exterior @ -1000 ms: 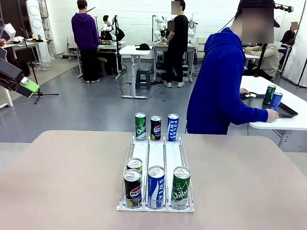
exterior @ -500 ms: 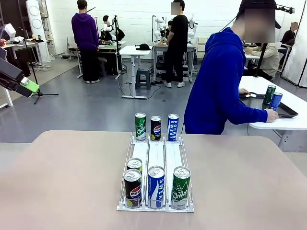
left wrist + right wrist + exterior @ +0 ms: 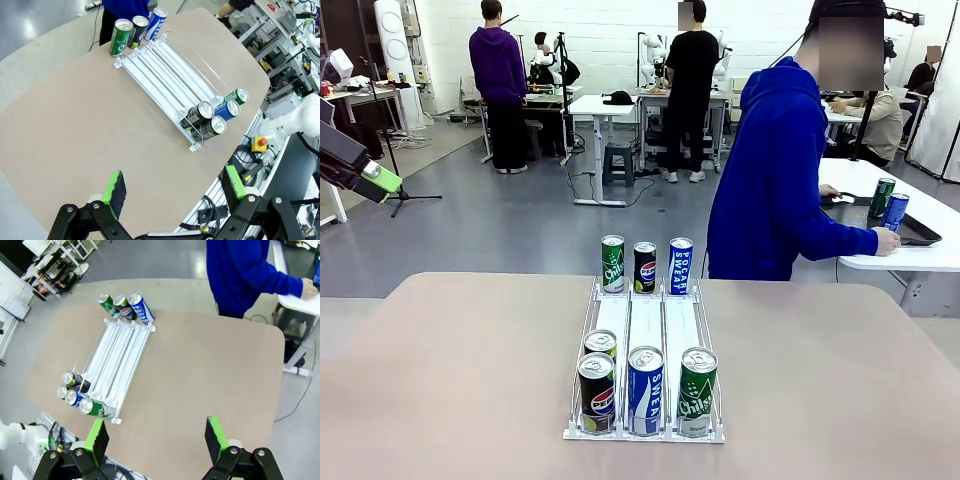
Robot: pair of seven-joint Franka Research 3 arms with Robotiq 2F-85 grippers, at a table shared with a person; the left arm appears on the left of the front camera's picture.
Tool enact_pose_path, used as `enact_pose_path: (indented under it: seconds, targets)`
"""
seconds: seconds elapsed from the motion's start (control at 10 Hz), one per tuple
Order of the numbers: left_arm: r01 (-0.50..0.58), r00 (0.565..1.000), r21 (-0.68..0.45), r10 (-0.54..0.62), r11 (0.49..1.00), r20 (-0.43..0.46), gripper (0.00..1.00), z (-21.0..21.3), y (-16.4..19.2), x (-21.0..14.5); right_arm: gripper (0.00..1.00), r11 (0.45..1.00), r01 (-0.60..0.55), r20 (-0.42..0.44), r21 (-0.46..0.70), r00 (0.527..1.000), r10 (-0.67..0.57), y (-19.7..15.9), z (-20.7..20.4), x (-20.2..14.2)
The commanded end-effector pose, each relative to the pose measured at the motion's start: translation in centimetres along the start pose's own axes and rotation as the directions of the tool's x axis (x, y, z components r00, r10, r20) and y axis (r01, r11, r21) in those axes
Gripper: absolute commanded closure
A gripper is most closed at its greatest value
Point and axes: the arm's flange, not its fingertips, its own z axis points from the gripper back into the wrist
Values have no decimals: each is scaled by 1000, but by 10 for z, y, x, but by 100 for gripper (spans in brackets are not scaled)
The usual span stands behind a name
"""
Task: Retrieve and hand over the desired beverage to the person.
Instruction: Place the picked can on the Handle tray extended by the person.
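Person (image 3: 770,180) turned away, head cropped

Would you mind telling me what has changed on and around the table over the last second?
Very little. The person in the blue hoodie shifted the upper body slightly, hand kept on the side table. The cans in the rack have not moved, and the left gripper and right gripper remain open above the table, holding nothing.
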Motion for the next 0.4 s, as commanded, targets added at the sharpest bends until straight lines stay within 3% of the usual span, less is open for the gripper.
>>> enact_pose_path:
  seconds: [0.0,0.3]
  targets:
    - [9,1000,-9,-9,1000,3,0,0,0,-1,0,1000,0,-2,1,1000,0,0,0,0]
    - [9,1000,-9,-9,1000,3,0,0,0,-1,0,1000,0,-2,1,1000,0,0,0,0]
